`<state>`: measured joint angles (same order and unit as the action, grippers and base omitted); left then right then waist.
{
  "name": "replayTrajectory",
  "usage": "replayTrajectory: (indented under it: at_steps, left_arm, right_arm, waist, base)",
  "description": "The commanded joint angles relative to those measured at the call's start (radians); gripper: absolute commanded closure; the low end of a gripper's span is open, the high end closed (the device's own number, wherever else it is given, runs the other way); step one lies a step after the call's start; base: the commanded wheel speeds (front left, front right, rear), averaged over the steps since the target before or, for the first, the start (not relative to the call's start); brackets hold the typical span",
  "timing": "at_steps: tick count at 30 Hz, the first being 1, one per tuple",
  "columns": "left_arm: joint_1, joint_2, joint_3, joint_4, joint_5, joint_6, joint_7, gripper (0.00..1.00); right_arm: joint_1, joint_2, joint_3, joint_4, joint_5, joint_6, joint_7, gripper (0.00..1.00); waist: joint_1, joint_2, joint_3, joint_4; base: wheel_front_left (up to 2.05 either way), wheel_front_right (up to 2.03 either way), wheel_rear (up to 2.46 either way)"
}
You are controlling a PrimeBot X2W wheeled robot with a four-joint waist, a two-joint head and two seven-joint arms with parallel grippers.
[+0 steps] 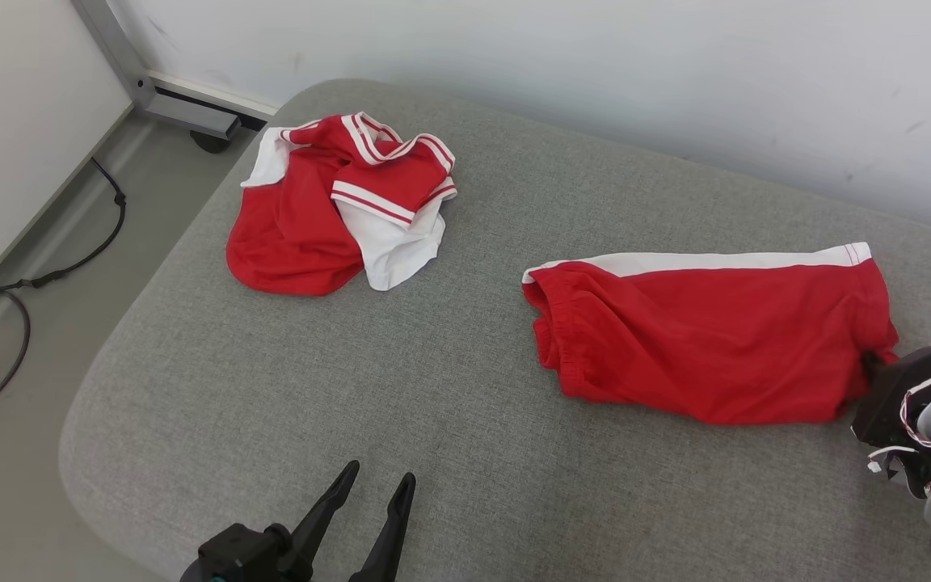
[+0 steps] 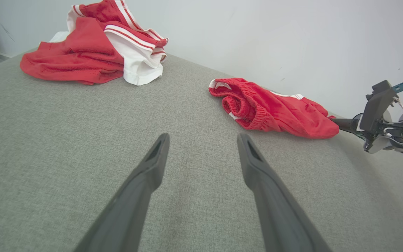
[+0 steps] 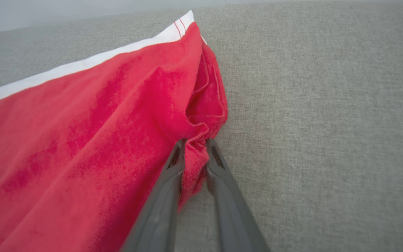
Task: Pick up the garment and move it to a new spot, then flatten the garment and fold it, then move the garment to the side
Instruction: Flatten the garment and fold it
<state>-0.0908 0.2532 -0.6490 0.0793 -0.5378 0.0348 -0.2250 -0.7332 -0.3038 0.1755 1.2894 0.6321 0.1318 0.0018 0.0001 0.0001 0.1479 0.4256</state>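
Head view, nearest first. Left gripper [image 1: 381,473] sits at 6 o'clock over the grey cushion [image 1: 352,364], fingers spread wide, nothing between them, well apart from any cloth.

Red shorts [image 1: 708,339] lie at about 2 o'clock from it, flat on the cushion. Their long axis runs 9 to 3 o'clock: elastic waistband at the 9 end, leg hem at the 3 end, white side stripe along the far edge.

Right gripper [image 3: 194,141] is at the 3 o'clock end, fingers closed on a bunched fold of the hem corner. The left arm is clearly the nearer one. Judgement: any lift or drag would start from that hem, the waistband trailing.

Red-and-white shirt [image 1: 328,210] lies crumpled farther off, at 10 o'clock from the shorts, untouched.

Unclear:
- How many layers are pinched cannot be told.
- The right fingertips are masked by the wrist body in the head view.
- The right forearm is cut by the frame edge.
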Motion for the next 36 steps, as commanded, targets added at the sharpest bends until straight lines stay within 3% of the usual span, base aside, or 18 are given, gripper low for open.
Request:
replayTrajectory:
  at_steps: [1, 16, 36]
  left_arm:
    - [-0.014, 0.001, 0.001, 0.003, -0.012, 0.0, -0.004, 0.0]
    - [-0.001, 0.001, -0.01, 0.013, -0.027, 0.003, 0.0, 0.0]
    - [0.033, 0.012, -0.023, 0.008, -0.041, 0.016, 0.011, 0.0]
  right_arm:
    - [0.001, 0.001, -0.012, 0.002, -0.019, -0.002, 0.006, 1.0]
    - [0.045, 0.05, -0.089, 0.001, -0.09, -0.002, -0.023, 1.0]
    - [0.155, 0.13, -0.115, 0.001, -0.125, -0.002, -0.155, 1.0]
  waist:
    - [-0.0001, -0.0001, -0.002, -0.001]
    - [-0.0001, -0.0001, -0.053, -0.029]
    - [-0.0001, -0.0001, -0.145, -0.169]
  base:
    - [0.0, 0.0, 0.0]
    - [0.0, 0.0, 0.0]
    - [0.0, 0.0, 0.0]
